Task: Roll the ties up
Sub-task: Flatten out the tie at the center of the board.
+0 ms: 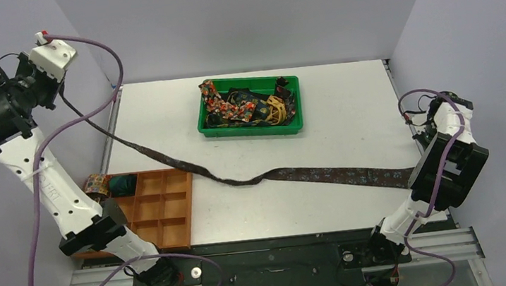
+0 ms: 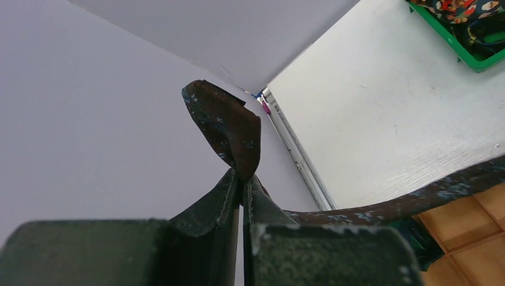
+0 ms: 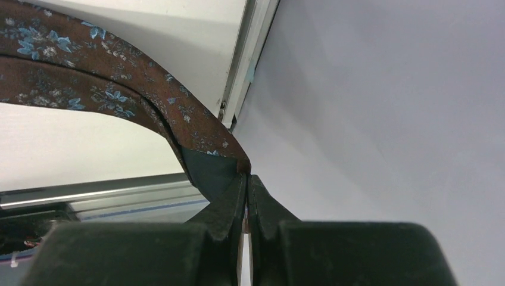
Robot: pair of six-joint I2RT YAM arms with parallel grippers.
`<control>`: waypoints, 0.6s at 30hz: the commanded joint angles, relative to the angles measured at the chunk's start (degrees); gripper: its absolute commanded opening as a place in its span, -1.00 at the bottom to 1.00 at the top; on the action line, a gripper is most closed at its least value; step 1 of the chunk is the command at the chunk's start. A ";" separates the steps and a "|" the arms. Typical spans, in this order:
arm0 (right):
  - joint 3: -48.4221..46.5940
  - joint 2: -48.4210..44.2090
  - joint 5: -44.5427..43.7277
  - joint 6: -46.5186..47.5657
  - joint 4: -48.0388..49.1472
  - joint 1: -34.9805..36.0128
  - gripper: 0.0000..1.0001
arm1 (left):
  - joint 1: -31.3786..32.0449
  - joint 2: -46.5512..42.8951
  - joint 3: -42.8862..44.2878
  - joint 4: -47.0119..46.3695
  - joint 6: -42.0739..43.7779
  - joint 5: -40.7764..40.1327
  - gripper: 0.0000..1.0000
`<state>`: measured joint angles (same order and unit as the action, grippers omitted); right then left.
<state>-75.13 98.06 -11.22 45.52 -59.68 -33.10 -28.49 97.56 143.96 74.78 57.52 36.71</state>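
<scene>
**Item: brown tie (image 1: 324, 175), one, unrolled.** We record dark brown fabric scattered with small pale-blue flowers, which show clearest in the right wrist view (image 3: 89, 89). The strip is narrow at its left end and broader toward the right.

**Position and axis.** It is strung between both arms. Its long axis runs diagonally from the far left, off the table edge and raised, down to the near right edge. It passes just beside the far right corner of the compartment box (image 1: 190, 213). The middle sags onto the white table (image 1: 345, 105) with a slight kink.

**Holders.**
- The left gripper (image 2: 241, 179) has its jaws pressed together on the narrow end, and a short pointed tip (image 2: 229, 128) stands up past the fingers.
- The right gripper (image 3: 246, 176) is likewise clamped tight on the wide end, where the fabric folds over.

**Other stock.**
- A tangle of ties (image 1: 243, 105), red floral and yellow among them, lies in the green tray (image 1: 249, 130) at the far side.
- Two coiled ties sit in the box's far left compartments: one red floral (image 1: 97, 183), one dark (image 1: 124, 185).
</scene>
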 commanded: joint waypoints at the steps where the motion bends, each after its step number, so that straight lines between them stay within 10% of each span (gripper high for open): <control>1: -2.81 -0.28 -1.55 3.79 -3.85 -0.27 -1.00 | -2.07 -0.01 -2.14 1.04 -2.67 9.33 -1.00; 8: -3.36 -0.65 -0.67 4.41 -4.90 -0.28 -1.00 | -2.36 -7.49 -17.10 -27.37 -20.12 11.08 -1.00; 14: -4.24 -0.25 1.20 3.96 -6.19 -0.04 -1.00 | 0.27 -6.39 -15.25 -28.03 -22.81 19.16 -1.00; 18: -7.44 1.23 5.08 1.75 -8.76 0.20 -1.00 | 12.79 -7.83 -19.84 -23.10 -12.23 14.06 -1.00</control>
<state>-78.04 98.19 -8.97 48.80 -65.19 -33.30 -25.65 92.44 126.48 51.62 39.33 50.26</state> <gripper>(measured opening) 0.002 0.010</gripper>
